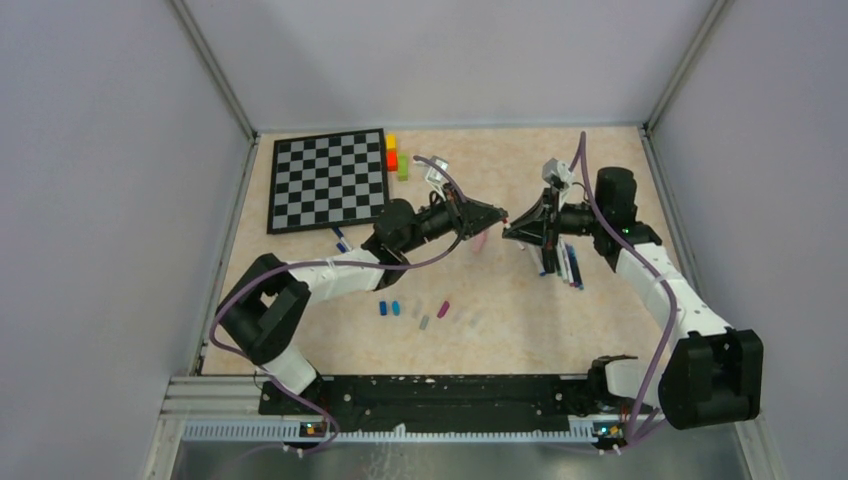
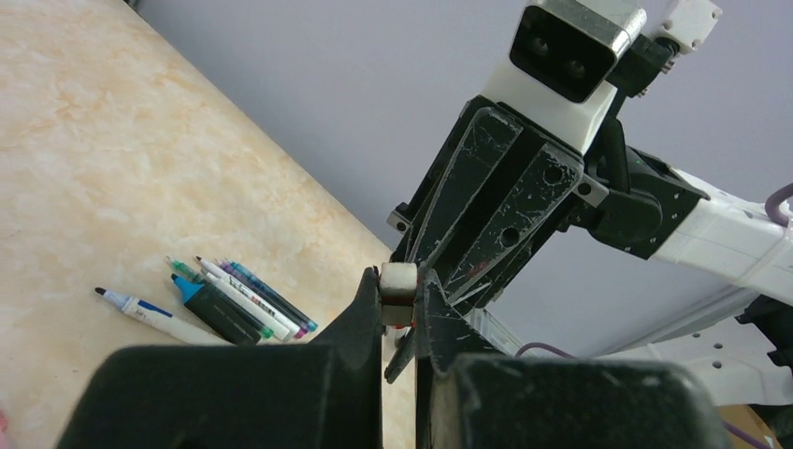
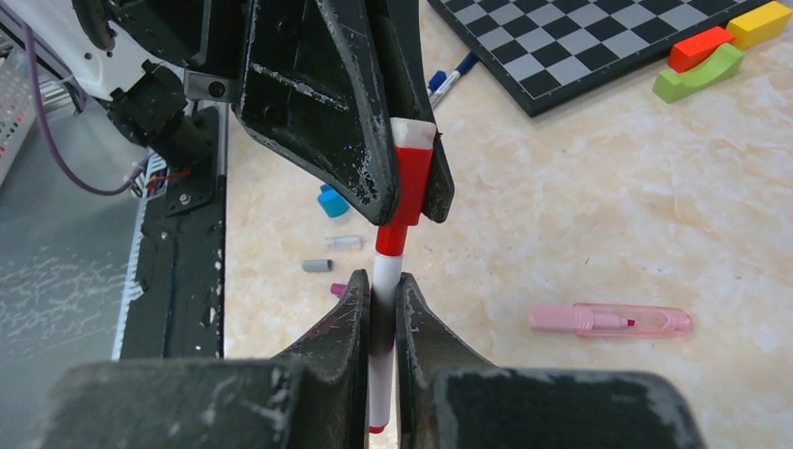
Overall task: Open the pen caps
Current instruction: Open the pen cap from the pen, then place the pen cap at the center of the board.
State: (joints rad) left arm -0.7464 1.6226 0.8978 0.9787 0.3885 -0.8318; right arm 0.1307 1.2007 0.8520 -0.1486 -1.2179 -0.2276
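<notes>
The red pen [image 3: 379, 398] hung in the air well to the right of the chessboard [image 1: 328, 180], bridged between the two arms. The right gripper [image 3: 382, 288] was clenched on the white barrel just below the red cap [image 3: 410, 187]. The left gripper [image 2: 399, 297] was clamped on that cap, which sat seated on the barrel, not yet pulled off.

The pen looked light and stiff, its smooth round plastic likely to slide between the fingers. The cap probably held only by a friction fit. A hold close to the joint on either side, as here, seemed best, with the pull straight along the barrel so the thin tube would not bend.

The right wrist view showed the cap's red colour and the seam. It also showed a pink highlighter [image 3: 610, 320] and loose caps [image 3: 329, 201] lying on the tabletop [image 1: 520, 330] nearer the arm bases than the chessboard. The left wrist view showed only the cap's white end. It also showed clearly a bunch of pens [image 2: 234, 299] lying side by side. From the top view the held pen was almost hidden.
</notes>
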